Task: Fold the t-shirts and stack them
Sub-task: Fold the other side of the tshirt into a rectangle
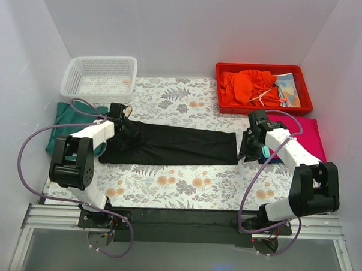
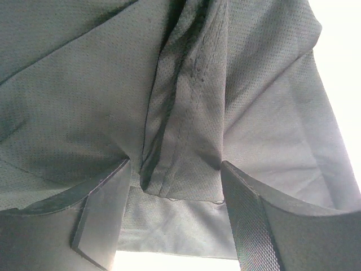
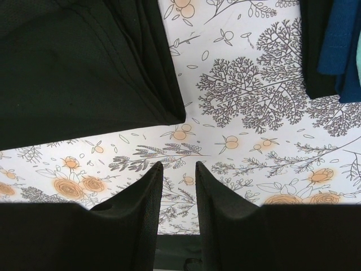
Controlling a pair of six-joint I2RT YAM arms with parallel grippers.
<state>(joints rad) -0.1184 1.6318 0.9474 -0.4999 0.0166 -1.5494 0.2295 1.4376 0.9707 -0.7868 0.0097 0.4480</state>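
The black t-shirt (image 1: 174,145) lies folded into a long strip across the middle of the floral covering. My left gripper (image 1: 122,126) is at its left end. In the left wrist view the gripper (image 2: 175,189) is open, with a raised fold of black cloth (image 2: 186,130) between the fingers (image 2: 104,209). My right gripper (image 1: 251,143) hovers just off the strip's right end. In the right wrist view it (image 3: 179,169) is narrowly open and empty above the covering, with the shirt's corner (image 3: 84,68) at upper left. A navy shirt (image 3: 333,39) shows at upper right.
A folded teal-green shirt (image 1: 64,121) lies left of the left arm. A magenta shirt (image 1: 307,135) lies behind the right arm, with navy and teal cloth (image 1: 265,152) under that arm. A white basket (image 1: 99,78) stands back left. A red tray (image 1: 265,72) with orange cloth stands back right.
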